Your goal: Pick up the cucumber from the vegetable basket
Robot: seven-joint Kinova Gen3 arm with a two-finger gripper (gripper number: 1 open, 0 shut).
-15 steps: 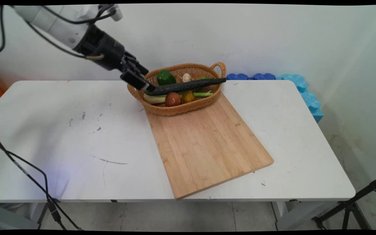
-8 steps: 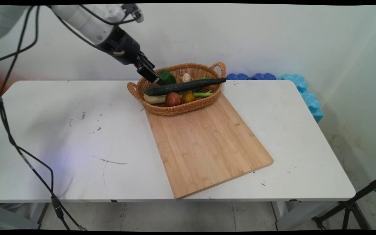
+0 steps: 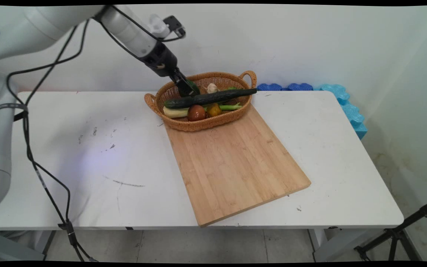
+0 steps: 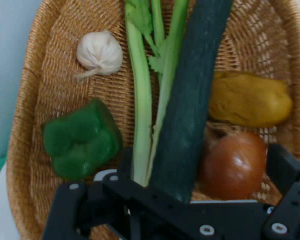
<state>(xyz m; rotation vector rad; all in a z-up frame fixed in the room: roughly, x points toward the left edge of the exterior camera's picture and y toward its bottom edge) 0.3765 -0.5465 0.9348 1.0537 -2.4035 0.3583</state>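
The pincer [image 3: 188, 89], spread wide, hangs over the basket [image 3: 184, 124] above the cucumber [image 4: 190, 110] and green pepper [image 4: 82, 140].

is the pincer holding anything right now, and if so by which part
Nothing is held. The pincer is open over the basket, its fingers spread either side of the cucumber and onion, not closed on them.

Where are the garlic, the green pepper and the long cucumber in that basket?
garlic [image 4: 100, 51], hand view, middle of the bulb.
green pepper [image 4: 81, 139], hand view, middle of its top.
cucumber [image 3: 213, 97], main view, middle of its length.
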